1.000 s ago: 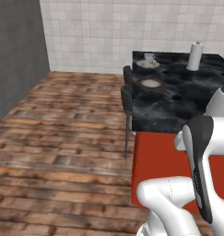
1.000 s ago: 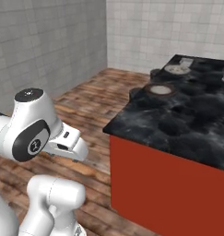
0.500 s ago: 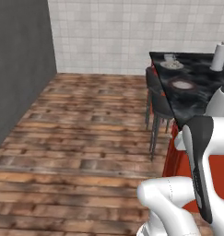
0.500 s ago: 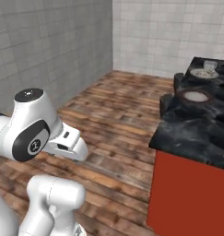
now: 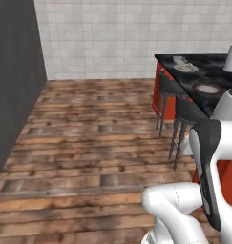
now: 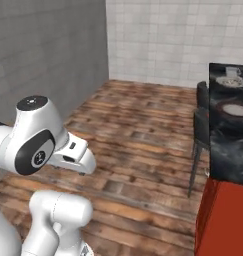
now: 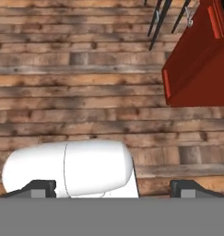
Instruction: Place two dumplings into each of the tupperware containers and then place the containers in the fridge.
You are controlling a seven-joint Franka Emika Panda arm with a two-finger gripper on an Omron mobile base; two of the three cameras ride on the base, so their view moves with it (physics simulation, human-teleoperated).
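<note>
Looking along the hand view, I see the gripper (image 7: 113,189) hanging over bare wooden floor (image 7: 76,92), its two dark fingertips (image 7: 39,188) standing far apart at the bottom edge with nothing between them, so it is released and empty. A red cabinet side (image 7: 196,60) sits in the upper right of that frame, with thin dark stool legs (image 7: 157,23) just beside it at the top.

From the left base view, a black marbled counter (image 5: 217,78) fills the upper right. On it I make out two round plates (image 5: 185,67), one behind the other, and a white cylinder (image 5: 231,58) at the far right edge. Two dark stools (image 5: 177,102) stand against the counter. I cannot pick out any dumplings, trays or fridge from here. A grey wall (image 5: 15,71) runs down the left side.
</note>
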